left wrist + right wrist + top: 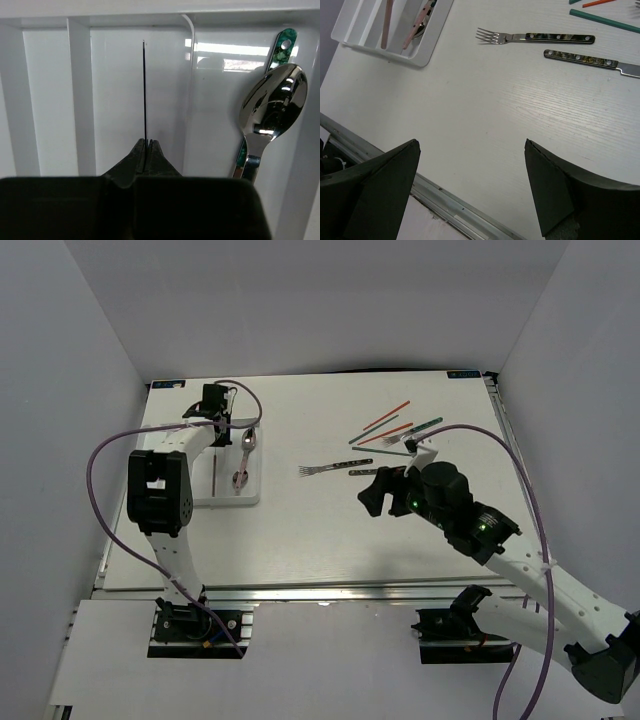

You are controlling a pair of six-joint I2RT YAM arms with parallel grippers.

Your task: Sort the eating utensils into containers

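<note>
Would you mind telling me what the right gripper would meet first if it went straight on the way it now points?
Most likely the bare table, just ahead of the open right gripper. The dark-handled fork lies farther on, though depth is unclear.

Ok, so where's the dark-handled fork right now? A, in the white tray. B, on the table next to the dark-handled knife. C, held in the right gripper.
B: the fork lies flat on the table alongside the knife, outside the tray, and the right gripper is open with nothing in it.
</note>
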